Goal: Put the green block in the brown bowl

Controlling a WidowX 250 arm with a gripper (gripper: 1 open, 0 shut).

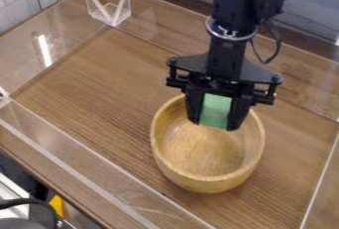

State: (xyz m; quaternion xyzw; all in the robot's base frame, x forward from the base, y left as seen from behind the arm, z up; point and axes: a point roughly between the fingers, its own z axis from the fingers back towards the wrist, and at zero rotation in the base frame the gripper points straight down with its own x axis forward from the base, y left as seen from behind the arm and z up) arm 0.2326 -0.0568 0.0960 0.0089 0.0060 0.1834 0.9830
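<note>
Camera view: a black robot arm (241, 15) points its gripper (220, 107) straight down over the brown bowl (205, 145), which rests on a wooden table (93, 79). The claw is clamped on the green block (217, 107), held upright between the dark fingers (196, 106) above the bowl. A clear plastic wall (79, 188) borders the table.

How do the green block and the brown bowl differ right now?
The green block is small, flat-sided and bright green; the brown bowl is large, round, light wood. The block hangs upright, clamped in the hand; the bowl rests on the table. Both sit in line, block above bowl.
</note>
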